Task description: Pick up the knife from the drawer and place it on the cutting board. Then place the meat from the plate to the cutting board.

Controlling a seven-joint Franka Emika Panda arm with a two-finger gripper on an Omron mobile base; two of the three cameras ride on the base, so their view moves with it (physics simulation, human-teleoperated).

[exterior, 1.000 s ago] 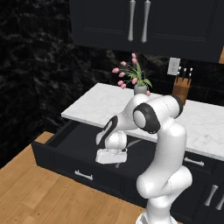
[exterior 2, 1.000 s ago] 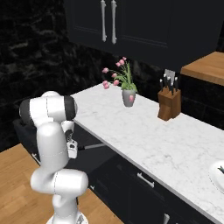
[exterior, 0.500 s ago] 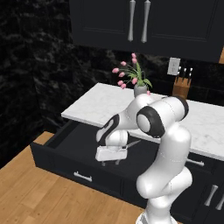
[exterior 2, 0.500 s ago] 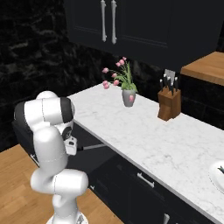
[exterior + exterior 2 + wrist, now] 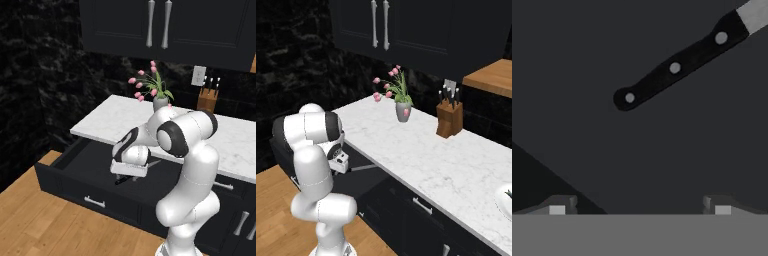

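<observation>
The knife (image 5: 677, 65) lies on the dark floor of the open drawer (image 5: 75, 192). Its black three-rivet handle runs diagonally, with the silver blade toward the top right of the hand view. My gripper (image 5: 639, 207) hangs open just above the drawer floor, and its fingertips (image 5: 559, 205) stand apart from the handle's butt end. In the left base view the gripper (image 5: 127, 175) is over the drawer's middle, with the knife (image 5: 121, 180) partly hidden under it. The blade (image 5: 362, 168) pokes out beside the hand. The pale plate (image 5: 504, 199) is cut by the frame edge, and the meat is unclear. The cutting board is out of view.
A white marble counter (image 5: 115, 117) overhangs the drawer's back. On it stand a vase of pink tulips (image 5: 159, 100) and a wooden knife block (image 5: 450, 117). Black wall cabinets (image 5: 165, 25) hang above. Wooden floor (image 5: 40, 230) lies in front of the drawer.
The arm's elbow has swung right and slightly down, and the hand has shifted slightly over the drawer. The jaws stay open and the knife has not moved.
</observation>
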